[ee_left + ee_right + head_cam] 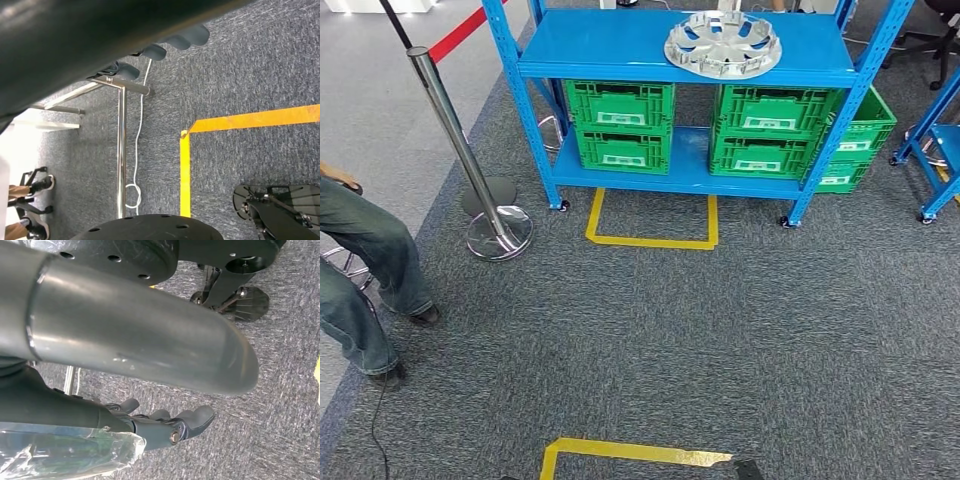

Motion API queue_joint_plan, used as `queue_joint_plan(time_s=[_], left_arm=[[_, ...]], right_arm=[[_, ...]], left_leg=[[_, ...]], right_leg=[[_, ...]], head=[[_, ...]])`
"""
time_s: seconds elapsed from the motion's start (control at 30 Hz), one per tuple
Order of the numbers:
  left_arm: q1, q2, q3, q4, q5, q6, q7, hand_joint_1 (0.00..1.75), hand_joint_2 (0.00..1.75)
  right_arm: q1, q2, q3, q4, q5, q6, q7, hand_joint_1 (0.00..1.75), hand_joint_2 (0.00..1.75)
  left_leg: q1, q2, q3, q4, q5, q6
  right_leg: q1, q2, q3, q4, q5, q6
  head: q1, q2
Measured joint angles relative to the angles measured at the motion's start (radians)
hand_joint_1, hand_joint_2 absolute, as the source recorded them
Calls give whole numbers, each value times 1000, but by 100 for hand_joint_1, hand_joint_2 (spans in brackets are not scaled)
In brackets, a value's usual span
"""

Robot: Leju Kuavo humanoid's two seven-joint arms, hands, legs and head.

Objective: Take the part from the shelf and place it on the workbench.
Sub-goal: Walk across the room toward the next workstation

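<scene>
A: Left side of the head view?
B: A person's jeans, then a chrome stanchion.

A: The part?
B: A silver wheel cover lies flat on the blue shelf's top, upper right, above green crates.

A: Hands?
B: Left hand and right hand hang with fingers apart over carpet, holding nothing.

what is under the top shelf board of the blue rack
Four green crates sit on the lower shelf, stacked in two pairs. Two further green crates, stacked, stand behind the right post. The silver wheel cover lies on top. The crates' contents are hidden.
</scene>
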Motion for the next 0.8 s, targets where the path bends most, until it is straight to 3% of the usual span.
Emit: queue_joint_plan(time_s=[0.8], left_arm=[[0, -4, 0, 0, -2, 0, -18, 0, 0]], right_arm=[[0, 0, -16, 0, -6, -13, -5, 0, 0]], left_leg=[[0, 0, 0, 0, 0, 0]], right_leg=[[0, 0, 0, 0, 0, 0]], head=[[0, 0]])
